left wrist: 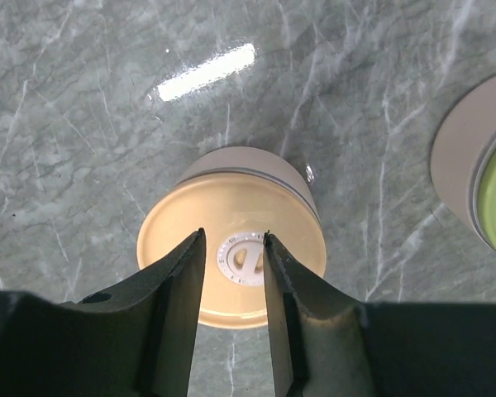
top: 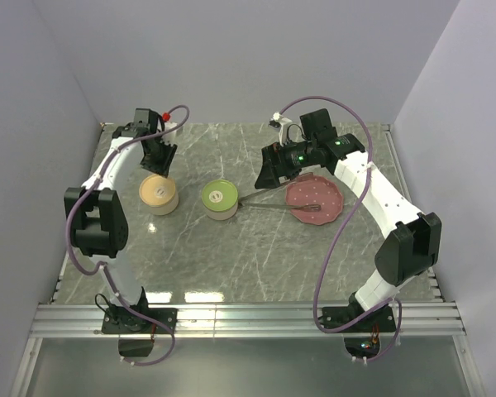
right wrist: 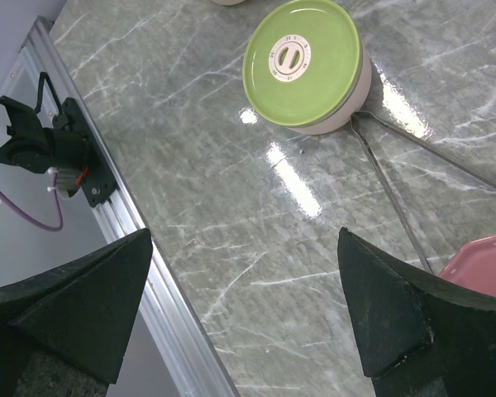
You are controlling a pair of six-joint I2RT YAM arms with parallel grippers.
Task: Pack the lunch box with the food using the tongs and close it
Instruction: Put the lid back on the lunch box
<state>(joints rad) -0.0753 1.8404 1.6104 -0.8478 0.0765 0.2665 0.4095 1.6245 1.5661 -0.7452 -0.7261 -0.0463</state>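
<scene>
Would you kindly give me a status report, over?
Left gripper partly open over yellow lid. Right gripper wide open, empty. Tongs lying untouched between green container and pink plate.

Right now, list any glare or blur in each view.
Left wrist view: a bright glare bar on the table; the left gripper is dark and slightly soft. Right wrist view: glare patches beside the green-lidded container. Top external view: even light, a pale reflection at the table's near edge.
</scene>
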